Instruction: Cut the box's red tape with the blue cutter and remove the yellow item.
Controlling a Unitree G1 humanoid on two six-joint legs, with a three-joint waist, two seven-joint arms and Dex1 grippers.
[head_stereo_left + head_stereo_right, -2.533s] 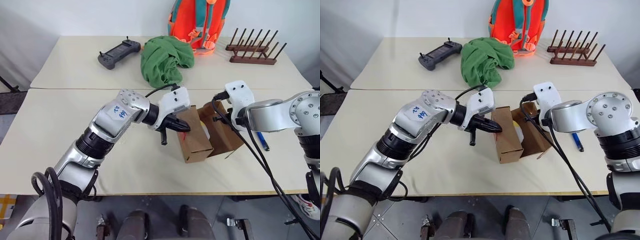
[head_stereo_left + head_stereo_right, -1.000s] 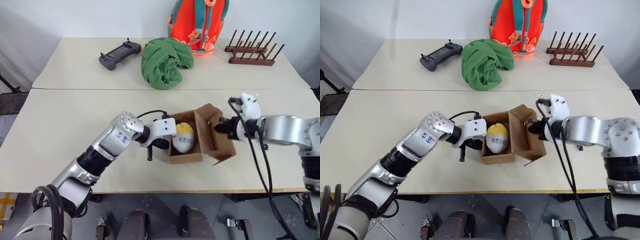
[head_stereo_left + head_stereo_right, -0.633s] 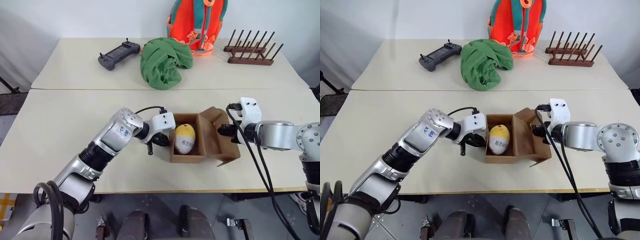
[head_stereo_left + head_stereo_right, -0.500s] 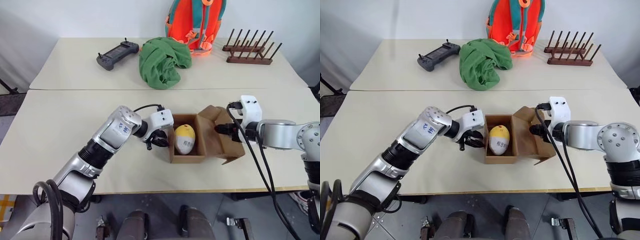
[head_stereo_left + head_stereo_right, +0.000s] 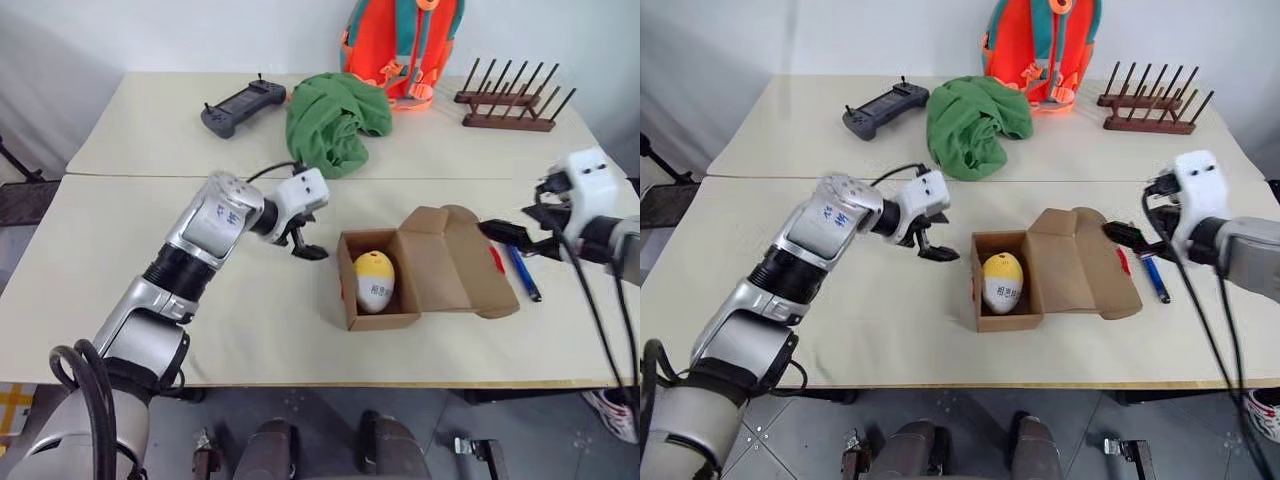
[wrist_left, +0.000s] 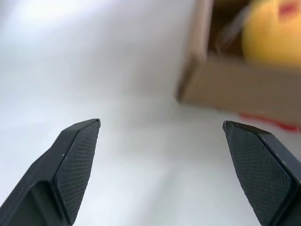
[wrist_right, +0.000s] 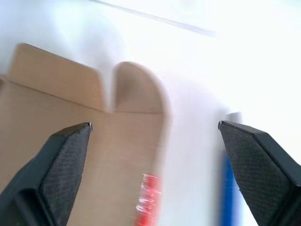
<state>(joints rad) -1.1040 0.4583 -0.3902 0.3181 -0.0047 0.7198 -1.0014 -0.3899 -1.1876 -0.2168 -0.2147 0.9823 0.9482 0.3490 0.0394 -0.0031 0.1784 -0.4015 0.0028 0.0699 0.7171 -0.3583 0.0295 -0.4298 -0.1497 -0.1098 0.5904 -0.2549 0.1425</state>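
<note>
Nearest us on the counter [image 5: 120, 300], the box [image 5: 425, 268] sits upright on its base with its lid flap folded flat to the right, so the opening faces up and the yellow item [image 5: 372, 280] rests in plain reach inside, not yet removed. We judge the cutting step finished: the red tape [image 5: 495, 259] shows as a thin red sliver at the flap's far edge, apparently severed, though at this angle we cannot be sure how cleanly. Just beside that edge the blue cutter [image 5: 523, 272] lies loose on the counter, set down clear of the box.

The left gripper [image 5: 305, 243] hovers to the left of the box, jaws spread wide and empty, angled down toward the counter, well placed, we think, to steady the carton or reach for the item. The right gripper [image 5: 507, 232] hangs over the flap's right end above the cutter, likewise open and holding nothing.

Farther back sit a green cloth [image 5: 333, 120], a dark handheld controller [image 5: 243, 102], an orange backpack [image 5: 400, 45] and a wooden peg rack [image 5: 512, 105], all well apart from the work.
</note>
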